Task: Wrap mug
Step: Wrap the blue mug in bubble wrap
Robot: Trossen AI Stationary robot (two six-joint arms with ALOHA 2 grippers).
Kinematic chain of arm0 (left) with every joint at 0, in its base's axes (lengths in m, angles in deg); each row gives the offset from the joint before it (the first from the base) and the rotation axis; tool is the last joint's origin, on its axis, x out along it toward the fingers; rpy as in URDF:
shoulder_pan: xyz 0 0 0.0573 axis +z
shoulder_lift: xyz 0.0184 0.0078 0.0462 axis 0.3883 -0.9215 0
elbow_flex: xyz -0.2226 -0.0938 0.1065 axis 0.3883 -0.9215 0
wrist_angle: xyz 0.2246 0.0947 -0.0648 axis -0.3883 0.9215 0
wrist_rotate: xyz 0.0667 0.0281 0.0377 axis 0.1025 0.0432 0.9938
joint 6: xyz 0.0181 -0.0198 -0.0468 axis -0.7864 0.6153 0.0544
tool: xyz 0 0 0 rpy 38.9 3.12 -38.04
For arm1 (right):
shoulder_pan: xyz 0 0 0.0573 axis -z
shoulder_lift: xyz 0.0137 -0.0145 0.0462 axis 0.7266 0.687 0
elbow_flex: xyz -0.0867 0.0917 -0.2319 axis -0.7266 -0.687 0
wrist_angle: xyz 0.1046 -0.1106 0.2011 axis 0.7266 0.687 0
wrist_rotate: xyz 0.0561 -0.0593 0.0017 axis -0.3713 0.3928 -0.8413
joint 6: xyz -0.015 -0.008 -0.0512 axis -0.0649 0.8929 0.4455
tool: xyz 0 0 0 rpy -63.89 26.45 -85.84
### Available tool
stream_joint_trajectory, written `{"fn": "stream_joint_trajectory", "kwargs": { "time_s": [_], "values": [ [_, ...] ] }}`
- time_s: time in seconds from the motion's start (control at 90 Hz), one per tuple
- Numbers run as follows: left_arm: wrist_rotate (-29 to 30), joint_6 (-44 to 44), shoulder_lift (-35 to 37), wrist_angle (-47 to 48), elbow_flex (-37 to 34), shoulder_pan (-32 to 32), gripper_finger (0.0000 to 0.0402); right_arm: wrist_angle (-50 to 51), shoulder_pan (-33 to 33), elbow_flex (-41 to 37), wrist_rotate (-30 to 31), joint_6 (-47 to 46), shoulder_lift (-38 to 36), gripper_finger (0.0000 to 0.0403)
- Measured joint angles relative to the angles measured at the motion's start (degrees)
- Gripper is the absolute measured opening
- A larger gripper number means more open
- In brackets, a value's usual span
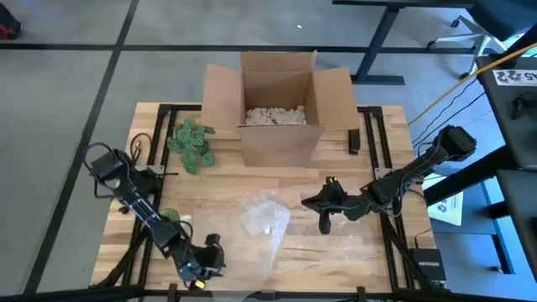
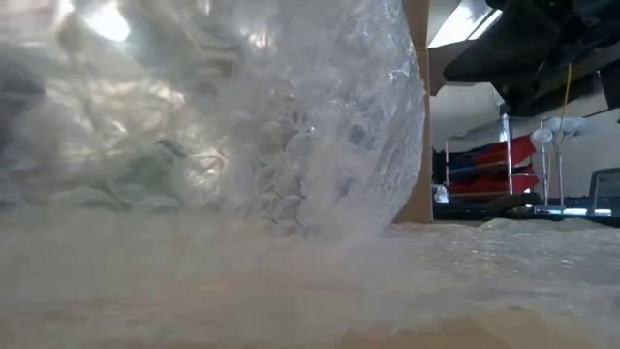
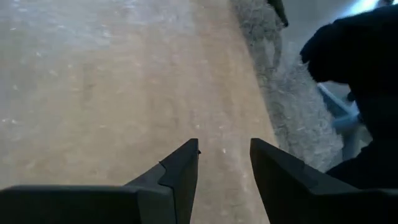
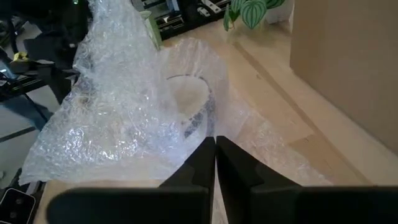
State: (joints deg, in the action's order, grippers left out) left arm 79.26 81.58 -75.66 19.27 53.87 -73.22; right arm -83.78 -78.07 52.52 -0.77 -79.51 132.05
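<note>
An open cardboard box [image 1: 281,105] holding pale packing filler [image 1: 274,116] is seen at the far middle of the wooden table [image 1: 226,186], with a leafy green plant [image 1: 191,143] just beside its left wall. A sheet of bubble wrap [image 1: 273,231] is spread over the table's middle and near part, and the low view is almost wholly blocked by it. The left arm is stretched along the table's left side, and the left gripper [image 1: 210,254] is held low over bare wood at the near left edge, its fingers parted with nothing between them. The right arm is reached in from the right side, and the right gripper [image 1: 324,220] is pointed down at the wrap's right part with its fingers pressed together; whether a fold of wrap is pinched cannot be told. The mug [image 4: 189,106] is found under the bubble wrap at the table's middle, lying on its side, its mouth turned sideways and its long axis horizontal.
</note>
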Motion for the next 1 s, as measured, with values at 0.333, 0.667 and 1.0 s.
{"fn": "stream_joint_trajectory", "kwargs": {
  "time_s": [0.333,0.667,1.0],
  "values": [
    [0.85,0.27,-5.55,6.21,4.09,0.12,0.0129,-0.07,-0.01,0.0,-0.97,0.0,0.02,0.0],
    [10.11,4.3,-7.02,10.26,4.94,1.75,0.005,-0.17,0.0,0.0,-1.43,0.0,0.02,0.0],
    [9.93,-0.07,-3.98,13.71,9.24,3.45,0.0,-0.04,-0.02,0.0,-1.43,0.0,0.02,0.0]
  ]
}}
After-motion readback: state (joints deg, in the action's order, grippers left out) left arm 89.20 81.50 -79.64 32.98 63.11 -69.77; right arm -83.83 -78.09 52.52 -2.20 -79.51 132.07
